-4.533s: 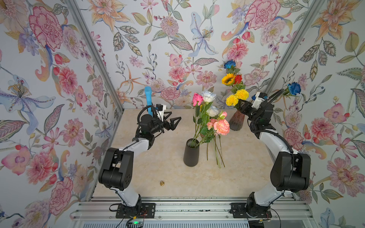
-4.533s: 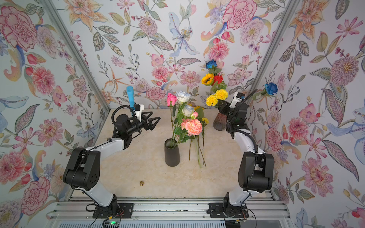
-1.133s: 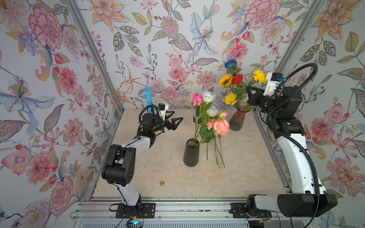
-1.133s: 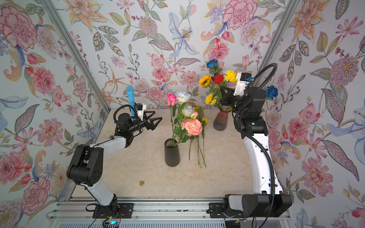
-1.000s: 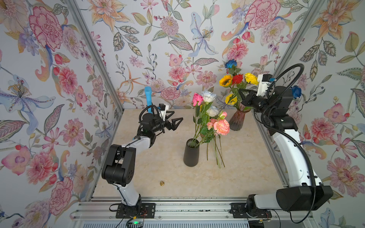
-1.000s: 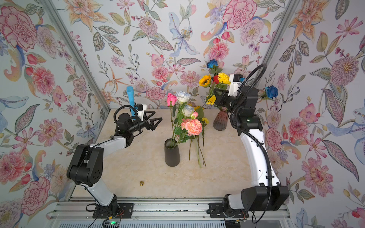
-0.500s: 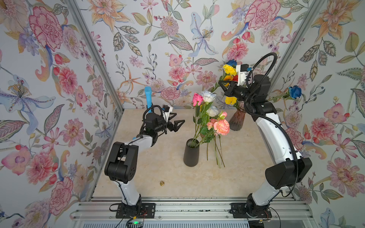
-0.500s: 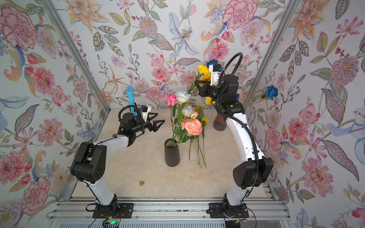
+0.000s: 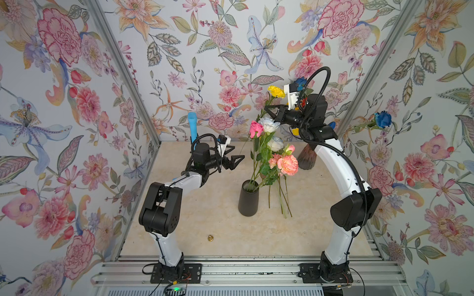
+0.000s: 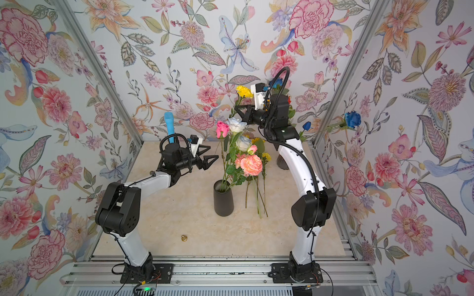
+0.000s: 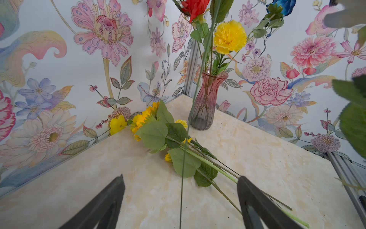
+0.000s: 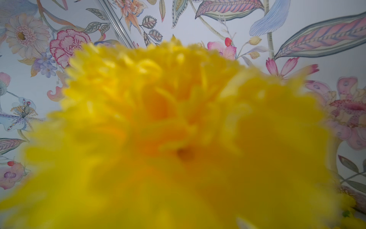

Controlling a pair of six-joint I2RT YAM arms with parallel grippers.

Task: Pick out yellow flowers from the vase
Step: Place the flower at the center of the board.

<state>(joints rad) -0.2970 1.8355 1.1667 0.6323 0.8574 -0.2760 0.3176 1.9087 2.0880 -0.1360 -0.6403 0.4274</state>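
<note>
My right gripper point(image 9: 269, 111) is shut on the stem of a ruffled yellow flower point(image 9: 276, 91), held high over the table's middle. That bloom point(image 12: 178, 138) fills the right wrist view and hides the jaws. Its thin stem point(image 11: 183, 178) hangs down between the fingers of my open left gripper point(image 11: 180, 176), touching neither. The pink glass vase point(image 11: 206, 101) stands in the back right corner with a yellow pompom point(image 11: 229, 36), a red bloom and a blue one. Several yellow flowers point(image 11: 146, 119) lie on the table beside it.
A black vase point(image 9: 248, 198) of pink, white and peach roses stands mid-table, just right of my left gripper point(image 9: 237, 152). A blue tube point(image 9: 192, 125) leans at the back wall. A small brass piece point(image 9: 210, 237) lies near the front. A blue rose point(image 9: 382, 119) sticks out at the right wall.
The right arm has swung left from the pink vase to above the roses, carrying the yellow flower. The left gripper has edged right, and its jaws have narrowed slightly round the hanging stem.
</note>
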